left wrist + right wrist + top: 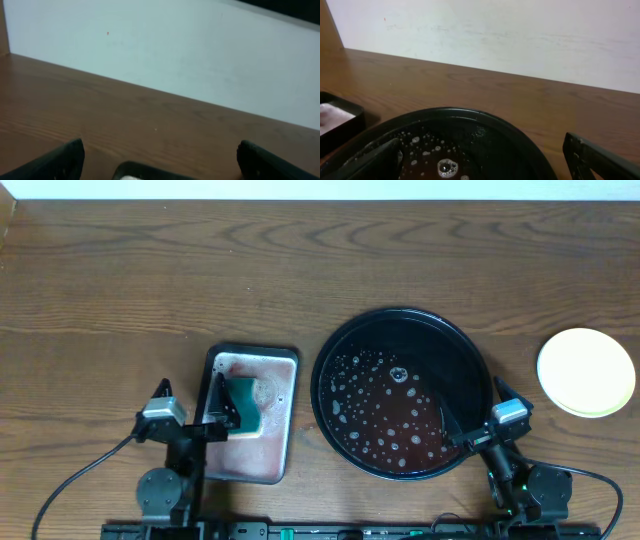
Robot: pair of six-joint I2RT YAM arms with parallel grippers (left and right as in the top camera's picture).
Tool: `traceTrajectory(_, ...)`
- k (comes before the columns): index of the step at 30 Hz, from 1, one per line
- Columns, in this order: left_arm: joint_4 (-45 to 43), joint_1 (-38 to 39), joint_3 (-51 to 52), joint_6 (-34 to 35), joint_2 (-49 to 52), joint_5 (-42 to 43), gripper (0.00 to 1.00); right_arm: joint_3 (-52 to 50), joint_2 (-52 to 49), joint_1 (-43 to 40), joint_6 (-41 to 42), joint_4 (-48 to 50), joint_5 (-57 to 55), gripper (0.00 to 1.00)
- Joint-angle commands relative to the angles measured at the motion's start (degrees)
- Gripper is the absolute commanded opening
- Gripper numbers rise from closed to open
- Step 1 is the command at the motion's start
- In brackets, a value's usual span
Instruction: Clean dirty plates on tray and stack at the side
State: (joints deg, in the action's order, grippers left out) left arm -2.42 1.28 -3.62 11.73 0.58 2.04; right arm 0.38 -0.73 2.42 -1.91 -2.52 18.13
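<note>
The black tray [330,350] sits right of centre and holds reddish liquid with white suds; no plate lies in it. It also fills the bottom of the right wrist view [510,130]. A yellow plate [586,371] lies on the bare table at the far right and looks clean. No blue-green plate shows by itself; I cannot tell whether any lie under the yellow one. My left gripper [218,410] [160,150] is open and empty over the metal pan. My right gripper [468,432] [481,150] is open and empty over the tray's near right rim.
A rectangular silvery metal pan [285,360] stands left of the tray, with pinkish water and a green sponge [244,402] in it. Its dark rim shows in the left wrist view [150,170] and right wrist view [350,122]. A white wall stands behind the table.
</note>
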Motion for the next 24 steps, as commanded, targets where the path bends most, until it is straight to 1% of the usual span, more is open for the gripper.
traceTrajectory(1, -1.05, -0.09, 3.41, -0.72, -0.48, 0.55, 0.98, -0.07, 0.20, -0.57, 0.59, -0.26, -0.33, 0.99)
traceTrajectory(10, 0.74, 0.15, 3.39, -0.74, -0.48, 0.31, 0.98, -0.07, 0.20, -0.57, 0.59, -0.26, -0.33, 0.99)
traceTrajectory(15, 6.05, 0.13, 3.39, -0.74, -0.44, 0.31, 0.98, -0.07, 0.20, -0.57, 0.59, -0.26, -0.33, 0.99)
traceTrajectory(24, 6.27, 0.13, 3.39, -0.74, 0.87, 0.28, 0.98, -0.07, 0.20, -0.55, 0.59, -0.26, -0.33, 0.99)
